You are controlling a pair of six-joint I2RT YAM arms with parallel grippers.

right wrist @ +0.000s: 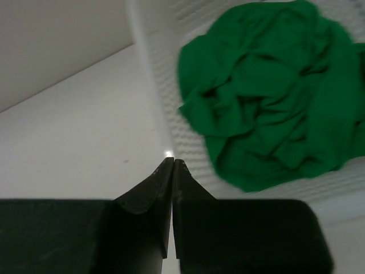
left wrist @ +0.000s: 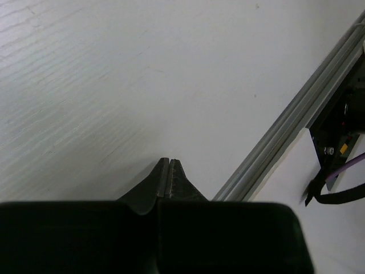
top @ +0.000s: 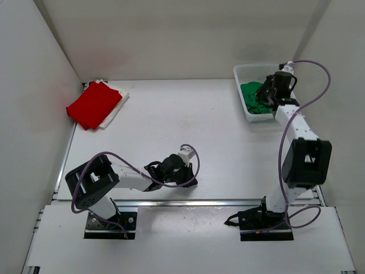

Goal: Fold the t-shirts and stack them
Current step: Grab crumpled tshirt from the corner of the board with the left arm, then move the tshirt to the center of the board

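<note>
We are looking at the surface [top: 182,125], lying open across its middle. At its far-right edge the basket [top: 248,71] is holding the crumpled green shirt [top: 254,98]. In the far-left corner the red shirt [top: 94,105] is lying folded and skewed on the white shirt [top: 116,112]. The left hand [left wrist: 170,171] and right hand [right wrist: 173,171] are clenching, empty.

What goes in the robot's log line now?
left gripper: shut, empty | right gripper: shut, empty | crumpled green cloth t-shirt: in white plastic lattice basket | folded red cloth t-shirt: atop white cloth t-shirt

White arms [top: 296,128], black joints [top: 308,162], black hands [left wrist: 170,164], looping purple cables [top: 329,74].
</note>
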